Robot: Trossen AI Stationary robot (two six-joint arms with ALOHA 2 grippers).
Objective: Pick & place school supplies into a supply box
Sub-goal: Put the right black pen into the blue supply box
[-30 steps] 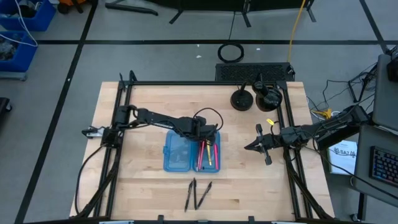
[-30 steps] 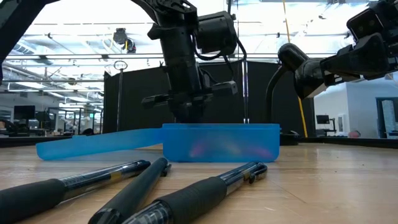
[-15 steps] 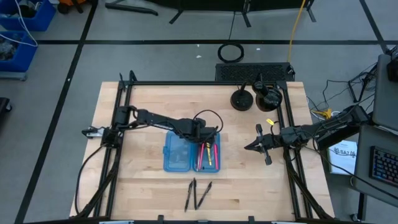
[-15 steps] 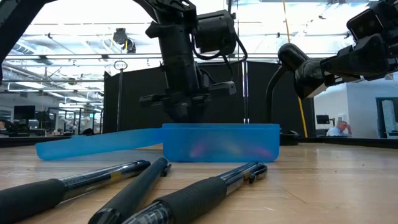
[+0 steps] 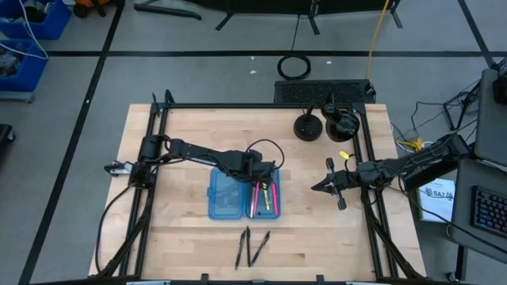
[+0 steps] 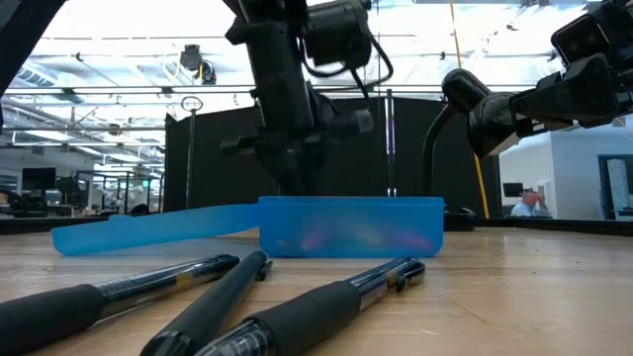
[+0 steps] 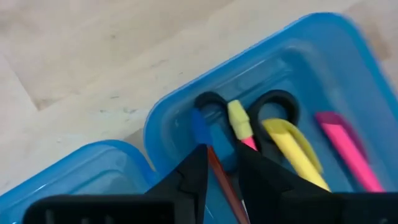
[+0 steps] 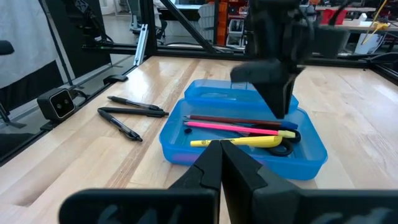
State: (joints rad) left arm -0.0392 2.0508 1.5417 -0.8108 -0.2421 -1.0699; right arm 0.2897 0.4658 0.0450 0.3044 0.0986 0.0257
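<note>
At frame center the left gripper hovers slightly parted and empty over the blue supply box holding pens and scissors, while three black pens lie below and the closed right gripper waits at right.

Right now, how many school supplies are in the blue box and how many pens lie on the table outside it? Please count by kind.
In the supply box:
Brown pencil: 1
Pink pens: 2
Yellow pen: 1
Scissors: 1
On the table:
Black pens: 3
Total: 8
</note>
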